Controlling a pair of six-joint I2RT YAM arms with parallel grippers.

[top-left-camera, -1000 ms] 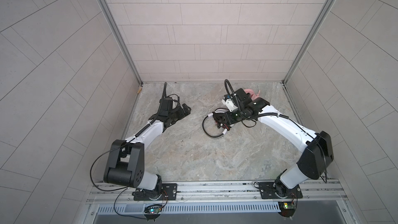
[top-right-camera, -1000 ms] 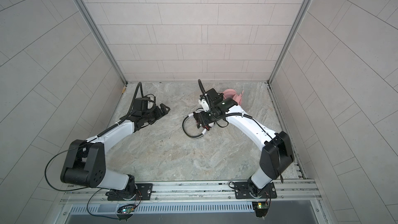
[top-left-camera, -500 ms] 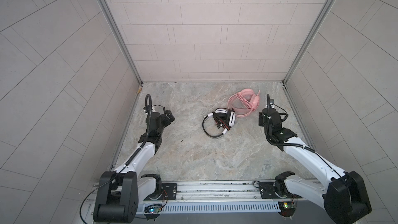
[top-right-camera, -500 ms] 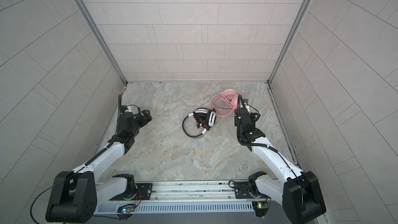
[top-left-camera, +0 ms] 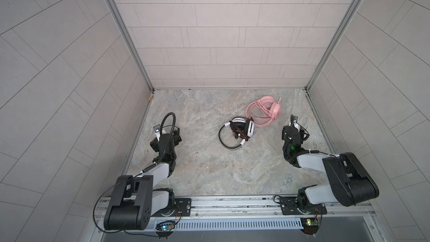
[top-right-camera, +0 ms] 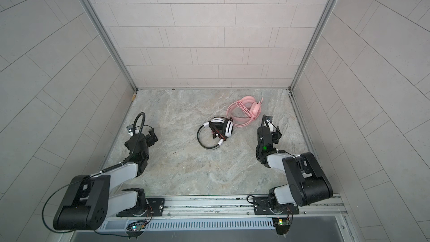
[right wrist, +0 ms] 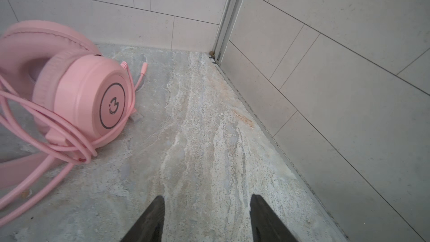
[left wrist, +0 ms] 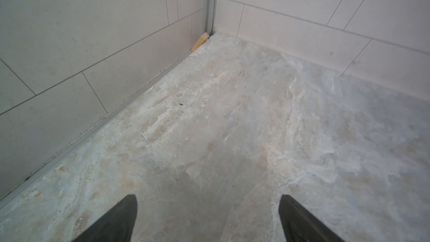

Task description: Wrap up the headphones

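Two headphones lie on the stone floor in both top views. The pink headphones (top-left-camera: 267,110) (top-right-camera: 247,110) rest toward the far right, with their pink cable looped over the cups. The white-and-black headphones (top-left-camera: 242,128) (top-right-camera: 223,128) lie just in front of them to the left, black cable bunched against the cups. My left gripper (top-left-camera: 177,136) (left wrist: 207,196) is open over bare floor near the left wall, far from both. My right gripper (top-left-camera: 302,133) (right wrist: 207,196) is open and empty, a short way right of the pink headphones (right wrist: 88,98).
Tiled walls close in the floor on the left, back and right. A small wooden wedge (left wrist: 200,42) (top-left-camera: 151,97) sits in the far left corner. The arms' metal base rail (top-left-camera: 232,203) runs along the front edge.
Both arms have drawn back from the middle toward the front and their own sides. My right gripper has left the white-and-black headphones, and the pink headphones are no longer covered.
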